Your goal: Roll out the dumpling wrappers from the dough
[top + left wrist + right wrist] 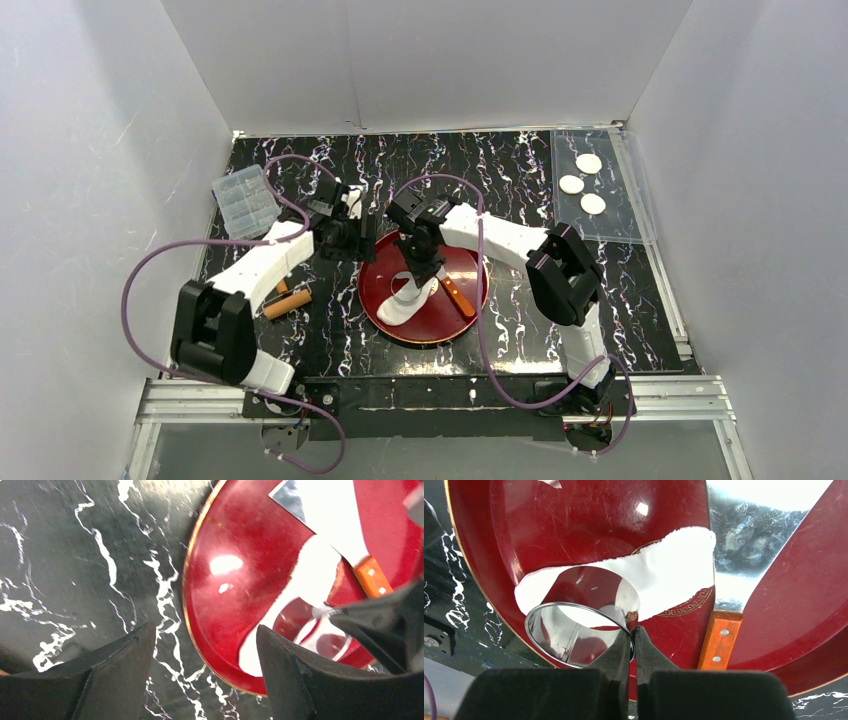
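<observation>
A: Where does the cutting stand?

B: The dough [674,565] lies on the red plate [462,318] as a ragged, flattened strip across the plate's near-left part. The right gripper [634,632] is clenched on the wall of the metal ring [555,639], and the ring is over the end of the strip closer to the plate's rim. I cannot tell whether it rests on the dough or hangs just above it.

A: Is the ring fully over dough?

B: Not by my reading. In the right wrist view only its far side overlaps white, and the near side seems to be over bare red. A cut there would likely give a crescent, not a disc.

A: So what makes this step go well?

B: Shift the ring toward the plate's middle until dough fills it. Hold it level, press straight down, then twist slightly before lifting. Stay clear of the scraper [457,294] on the plate's right half, whose blade is beside the strip's other end.

A: And the other arm?

B: The left gripper [205,630] hovers over the plate's left rim, released, with nothing between its jaws. It could steady the plate if the sheet lifts with the ring.

A: Finished pieces?

B: Three dumpling wrappers [571,184] lie on a clear sheet [620,225], well off to the plate's far right on the tabletop [520,180].
</observation>
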You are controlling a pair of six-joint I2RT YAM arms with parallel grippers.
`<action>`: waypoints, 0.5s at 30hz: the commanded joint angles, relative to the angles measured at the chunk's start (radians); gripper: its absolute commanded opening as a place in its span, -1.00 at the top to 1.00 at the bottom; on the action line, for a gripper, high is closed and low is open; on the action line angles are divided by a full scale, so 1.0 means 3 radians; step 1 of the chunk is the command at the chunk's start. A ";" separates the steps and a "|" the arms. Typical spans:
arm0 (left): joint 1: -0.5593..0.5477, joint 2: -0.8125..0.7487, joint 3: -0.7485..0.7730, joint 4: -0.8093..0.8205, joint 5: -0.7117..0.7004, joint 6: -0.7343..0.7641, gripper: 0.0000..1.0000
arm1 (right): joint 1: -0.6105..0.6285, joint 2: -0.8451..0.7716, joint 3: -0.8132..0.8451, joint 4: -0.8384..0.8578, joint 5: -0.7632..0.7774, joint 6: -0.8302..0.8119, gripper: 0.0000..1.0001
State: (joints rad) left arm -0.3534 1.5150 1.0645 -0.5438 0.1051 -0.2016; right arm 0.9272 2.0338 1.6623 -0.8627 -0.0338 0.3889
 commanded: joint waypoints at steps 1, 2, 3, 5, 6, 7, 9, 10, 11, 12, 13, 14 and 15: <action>0.0002 -0.0403 -0.0358 0.0069 0.0347 -0.0241 -0.38 | -0.0010 -0.0151 -0.0112 0.0093 0.0018 -0.0022 0.97; 0.0002 -0.0442 -0.0423 0.0098 0.0404 -0.0284 -0.36 | -0.0012 -0.0152 -0.0137 0.0105 0.0028 -0.0015 0.97; 0.0001 -0.0459 -0.0468 0.0126 0.0480 -0.0315 -0.34 | -0.0014 -0.0157 -0.0156 0.0125 0.0033 -0.0009 0.97; -0.0005 -0.0436 -0.0512 0.0167 0.0642 -0.0393 -0.22 | -0.0011 -0.0144 -0.0190 0.0152 0.0056 0.0000 0.97; -0.0006 -0.0402 -0.0509 0.0178 0.0726 -0.0445 -0.09 | -0.0010 -0.0129 -0.0191 0.0138 0.0086 0.0004 0.97; -0.0003 -0.0363 -0.0496 0.0174 0.0770 -0.0481 0.02 | -0.0012 -0.0108 -0.0202 0.0136 0.0146 0.0007 0.97; -0.0050 -0.0156 -0.0380 0.0120 0.0910 -0.0565 0.03 | -0.0012 -0.0127 -0.0264 0.0204 0.0263 0.0063 0.97; -0.0080 -0.0121 -0.0369 0.0120 0.0921 -0.0565 0.03 | -0.0012 -0.0121 -0.0257 0.0207 0.0269 0.0076 0.97; -0.0122 -0.0101 -0.0368 0.0124 0.0920 -0.0565 0.00 | -0.0012 -0.0108 -0.0247 0.0207 0.0288 0.0085 0.97; -0.0163 -0.0083 -0.0377 0.0138 0.0916 -0.0565 -0.03 | -0.0012 -0.0093 -0.0244 0.0205 0.0313 0.0092 0.97; -0.0204 -0.0070 -0.0392 0.0152 0.0908 -0.0570 -0.08 | -0.0012 -0.0072 -0.0242 0.0202 0.0335 0.0097 0.97; -0.0248 -0.0061 -0.0397 0.0167 0.0907 -0.0577 -0.19 | -0.0012 -0.0049 -0.0250 0.0206 0.0362 0.0109 0.97; -0.0287 -0.0041 -0.0398 0.0187 0.0925 -0.0580 -0.23 | -0.0010 -0.0034 -0.0276 0.0232 0.0380 0.0118 0.97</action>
State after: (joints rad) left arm -0.3931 1.4986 0.9279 -0.4919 0.3359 -0.3580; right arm 0.9241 2.0300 1.5917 -0.8192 0.0292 0.4034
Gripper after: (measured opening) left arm 0.575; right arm 0.042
